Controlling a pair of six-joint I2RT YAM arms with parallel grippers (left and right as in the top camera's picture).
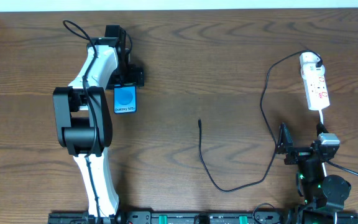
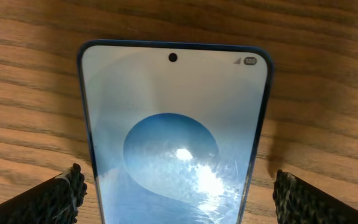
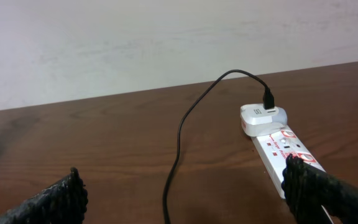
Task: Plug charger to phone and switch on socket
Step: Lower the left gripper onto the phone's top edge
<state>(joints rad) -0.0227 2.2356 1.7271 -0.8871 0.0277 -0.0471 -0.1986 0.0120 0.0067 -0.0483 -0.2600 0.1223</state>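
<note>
left gripper point(image 2: 179, 186): open, fingers point(image 2: 67, 190) either side of phone point(image 2: 174, 143), gap on both sides
phone: upper left of overhead, lying flat, long axis running up-frame from between the fingers, in line with them
plug tip point(image 1: 199, 122): centre of overhead, right of phone, well apart, nothing around it
charger point(image 3: 179, 137): loops low, then up to socket point(image 3: 278, 146) at upper right
right gripper point(image 3: 185, 186): open, empty, facing socket
our call: left closes on phone, right fetches tip

phone point(image 2: 173, 137) lower part cut off at bottom edge; socket point(image 3: 275, 144) near end hidden behind right gripper point(image 3: 182, 196), lower right.
</note>
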